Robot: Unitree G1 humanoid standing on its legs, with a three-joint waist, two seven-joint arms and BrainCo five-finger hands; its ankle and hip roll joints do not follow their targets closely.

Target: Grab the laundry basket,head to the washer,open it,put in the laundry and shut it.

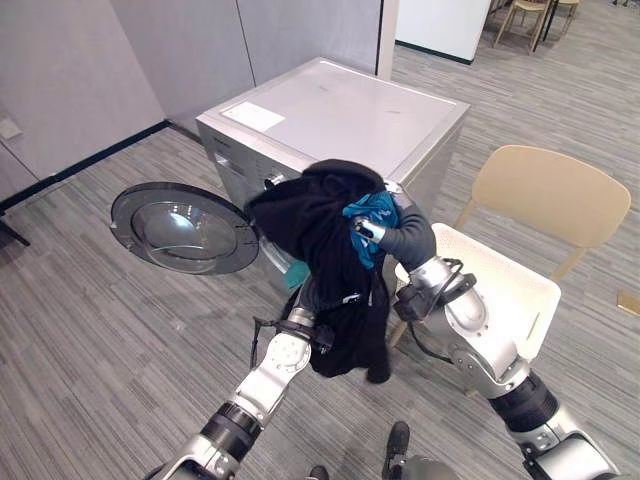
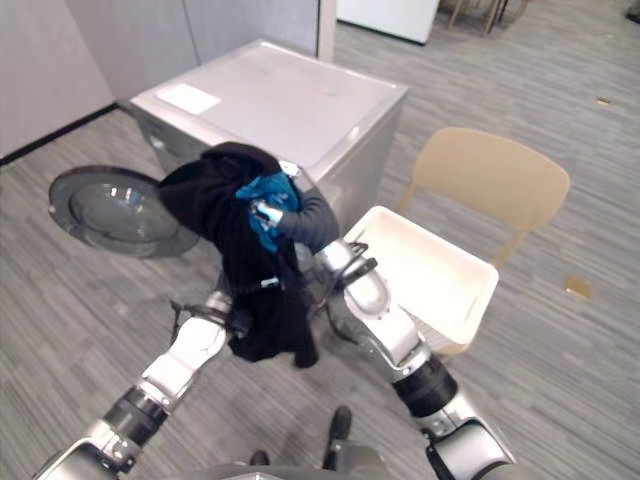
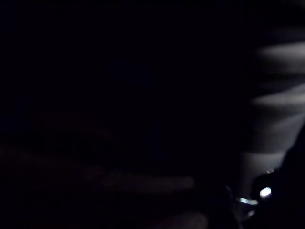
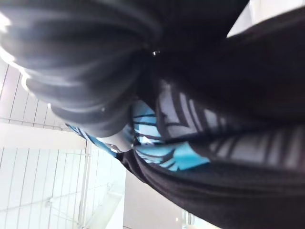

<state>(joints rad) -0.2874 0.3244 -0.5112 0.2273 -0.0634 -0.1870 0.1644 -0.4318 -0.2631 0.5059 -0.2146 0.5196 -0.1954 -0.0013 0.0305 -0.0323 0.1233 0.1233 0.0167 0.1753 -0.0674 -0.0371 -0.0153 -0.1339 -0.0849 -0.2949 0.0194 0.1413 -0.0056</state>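
Observation:
A black garment hangs in a bundle in front of the silver washer, with a blue cloth bunched against it. My right hand is level with the washer's front and its fingers are curled into the blue cloth. My left arm reaches up from below, and its hand is buried under the black garment. The round washer door stands swung open to the left. The drum opening is hidden behind the laundry. The white laundry basket rests on a chair to the right.
The beige chair that carries the basket stands close to the washer's right side. A grey wall with a dark baseboard runs behind and left of the washer. Grey carpet spreads in front of the open door.

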